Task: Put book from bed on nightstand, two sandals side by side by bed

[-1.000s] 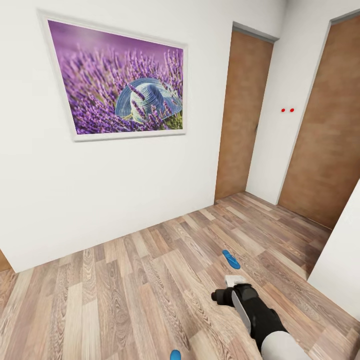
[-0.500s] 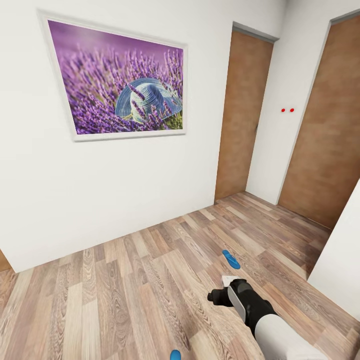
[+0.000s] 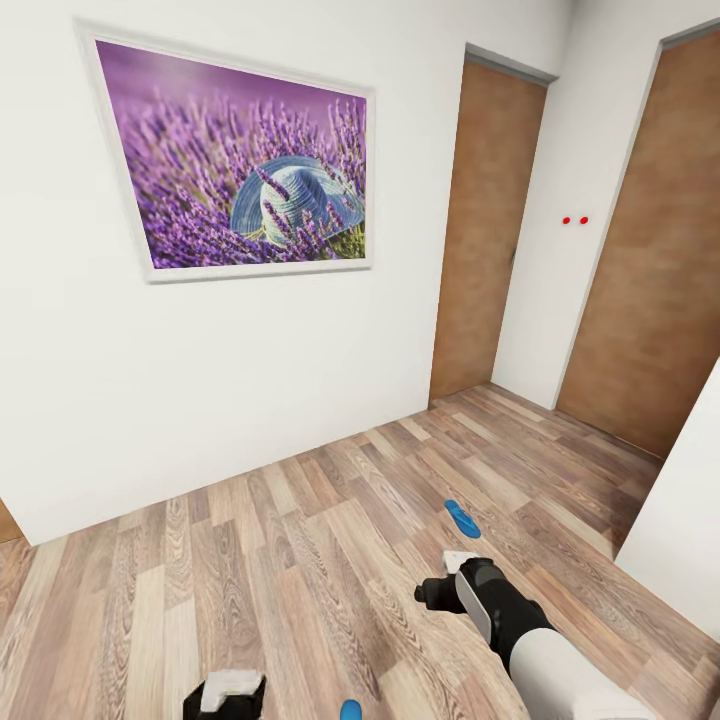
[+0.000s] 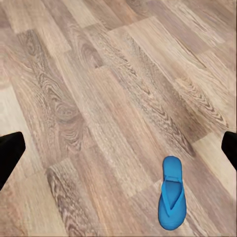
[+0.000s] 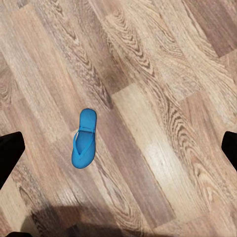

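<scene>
I stand in the bedroom, facing a white wall (image 3: 200,380) that carries a framed picture of purple lavender with a blue straw hat (image 3: 240,165). Two brown doors are to the right, one (image 3: 487,230) in the far corner and another (image 3: 655,260) on the right-hand wall, with two small red dots (image 3: 575,220) on the white strip between them. The wood-plank floor (image 3: 300,560) spreads out below me.

My right gripper (image 3: 452,575) hangs low over the floor at the near right, on the end of my black and white forearm. Through my right wrist camera its dark fingertips (image 5: 10,150) sit at the far edges of the picture, so the jaws are spread wide and hold nothing. One blue sandal (image 3: 461,518) lies flat on the planks just beyond that gripper; the wrist camera shows the other one, strap side up, apart from my fingers.

My left gripper (image 3: 228,692) peeks in at the very near edge, left of centre. Its fingertips (image 4: 10,153) are likewise far apart and empty. The second sandal (image 3: 350,711) lies at the near edge just to the right of that gripper, and the left wrist camera shows it (image 4: 171,199) whole on the bare floor, untouched. The two sandals lie well apart from each other.
</scene>
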Controlling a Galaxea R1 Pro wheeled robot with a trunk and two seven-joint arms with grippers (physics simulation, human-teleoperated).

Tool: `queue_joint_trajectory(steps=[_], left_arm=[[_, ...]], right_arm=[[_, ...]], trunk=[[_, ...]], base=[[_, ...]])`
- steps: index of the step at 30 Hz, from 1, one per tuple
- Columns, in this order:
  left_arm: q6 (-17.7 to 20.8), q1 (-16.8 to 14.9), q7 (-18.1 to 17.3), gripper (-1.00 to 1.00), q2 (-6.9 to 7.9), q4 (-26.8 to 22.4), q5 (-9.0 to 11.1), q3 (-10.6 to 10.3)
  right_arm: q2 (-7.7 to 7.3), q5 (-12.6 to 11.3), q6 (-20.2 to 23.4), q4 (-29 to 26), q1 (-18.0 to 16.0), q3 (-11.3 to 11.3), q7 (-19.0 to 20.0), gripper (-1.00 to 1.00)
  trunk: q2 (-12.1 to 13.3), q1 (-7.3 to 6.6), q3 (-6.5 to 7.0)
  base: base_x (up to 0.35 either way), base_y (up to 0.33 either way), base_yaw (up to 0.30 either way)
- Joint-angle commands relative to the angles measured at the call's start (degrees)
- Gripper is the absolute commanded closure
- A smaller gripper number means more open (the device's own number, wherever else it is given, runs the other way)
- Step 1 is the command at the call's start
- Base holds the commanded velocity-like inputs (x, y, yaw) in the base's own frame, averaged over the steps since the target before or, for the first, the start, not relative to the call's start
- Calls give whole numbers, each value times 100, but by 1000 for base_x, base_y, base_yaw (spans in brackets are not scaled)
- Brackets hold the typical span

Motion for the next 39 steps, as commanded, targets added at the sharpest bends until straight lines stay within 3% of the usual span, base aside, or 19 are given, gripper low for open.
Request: queue_joint_trajectory(steps=[1, 3, 5, 6, 7, 8, 9, 12, 14, 19, 24, 29, 39], left_arm=[[1280, -16, -203, -100, 1, -1323, 20, 2], [1864, -33, -498, -100, 4, -1794, 30, 3], [2765, -195, -1575, -100, 40, -2487, 134, 11], [3050, -368, -2257, -100, 107, -2708, 220, 66], [3164, -470, -2601, -100, 161, -2792, 271, 128], [3666, -929, -4150, -100, 622, -3026, 641, 918], [3891, -1032, -4592, -100, 793, -3057, 828, 1335], [4352, -1154, -5143, -100, 1016, -3085, 1122, 1997], [4496, -1184, -5283, -100, 1074, -3094, 1194, 2172], [4628, -1209, -5403, -100, 1128, -3102, 1258, 2341], [4652, -1214, -5427, -100, 1133, -3109, 1283, 2373], [4648, -1214, -5418, -100, 1101, -3104, 1267, 2349], [4632, -1214, -5391, -100, 1075, -3097, 1256, 2315]], right_arm=[[1, -31, 26, -13, -2, -6, -4, -100], [1, -31, 26, -14, -2, -6, -3, -100], [1, -31, 26, -15, -2, -6, -4, -100], [1, -31, 26, -15, -2, -6, -3, -100], [1, -31, 26, -14, -2, -6, -3, -100], [1, -31, 26, -10, -2, -6, -4, -100], [1, -31, 26, -11, -2, -6, -3, -100], [1, -31, 26, -9, -2, -6, -2, -100], [1, -31, 26, -8, -2, -6, -5, -100], [1, -31, 26, -8, -2, -10, -10, -100], [11, -119, 34, -8, -2, -18, -10, -100], [17, -532, 35, 0, -2, -15, -11, -100], [17, -631, 35, 1, -2, -15, -11, -100]], trunk=[[-3, 0, -7], [-3, 0, -7], [-3, 0, -7], [-3, 0, -7], [-3, 0, -7], [-3, 0, -7], [-3, 0, -7], [-3, 0, -7], [-3, 0, -7], [-43, 22, -25], [-244, 132, -115], [-444, 241, -205], [-845, 461, -384]], base=[[0, 0, 0], [0, 0, 0], [0, 0, 0], [0, 0, 0], [0, 0, 0], [0, 0, 0], [0, 0, 0], [0, 0, 0], [0, 0, 0], [0, 0, 0], [0, 0, 0], [0, 0, 0], [0, 0, 0]])
